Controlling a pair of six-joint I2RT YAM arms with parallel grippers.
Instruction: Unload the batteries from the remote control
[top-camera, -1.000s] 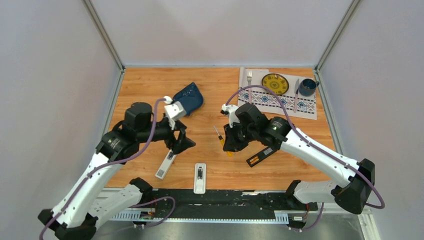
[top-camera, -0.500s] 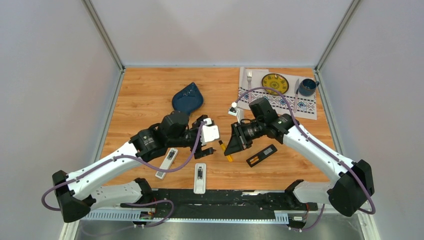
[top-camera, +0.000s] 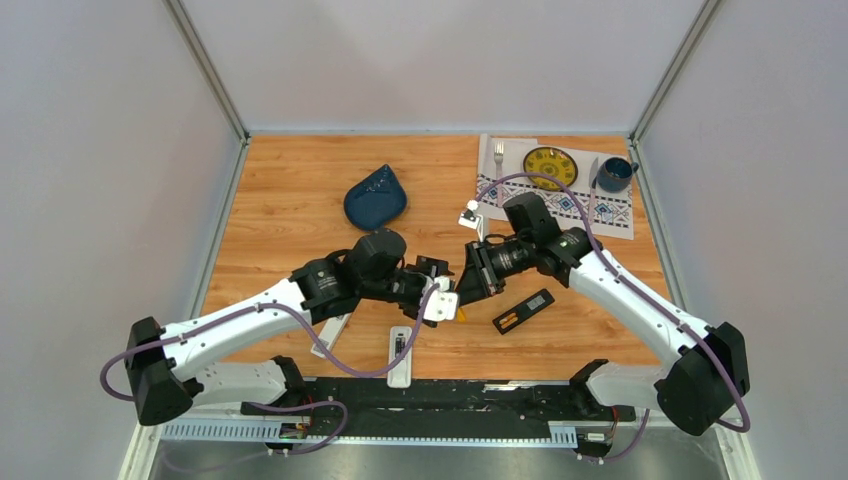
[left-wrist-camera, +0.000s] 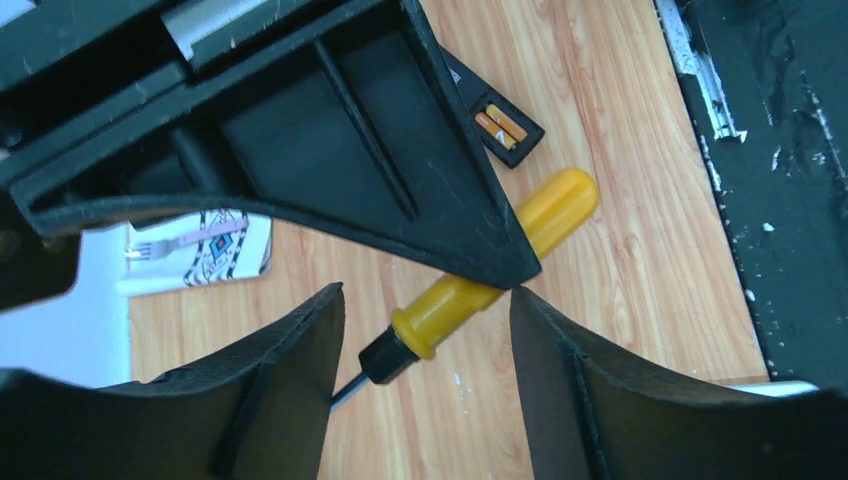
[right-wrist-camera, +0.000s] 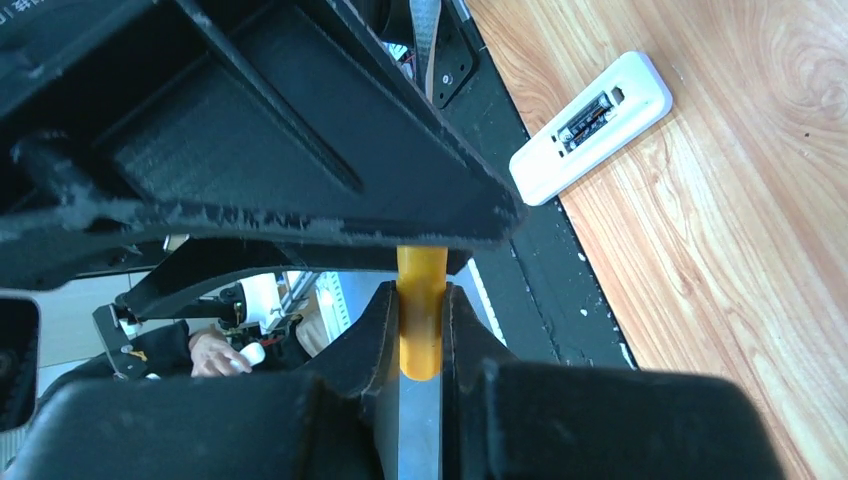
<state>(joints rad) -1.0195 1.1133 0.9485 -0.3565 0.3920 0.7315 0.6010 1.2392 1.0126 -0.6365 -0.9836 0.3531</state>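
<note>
From above, the left gripper (top-camera: 443, 301) and right gripper (top-camera: 470, 282) are seen close together, a black remote (top-camera: 524, 310) just beside them. At the left wrist, the jaws are spread around a screwdriver (left-wrist-camera: 480, 260); orange batteries (left-wrist-camera: 500, 125) are seated in the black remote. At the right wrist, the screwdriver is clamped; dark batteries (right-wrist-camera: 585, 120) are seated in a white remote (right-wrist-camera: 620, 100).

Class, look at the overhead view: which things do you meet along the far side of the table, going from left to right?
blue leaf-shaped dish → fork → yellow plate → blue mug
</note>
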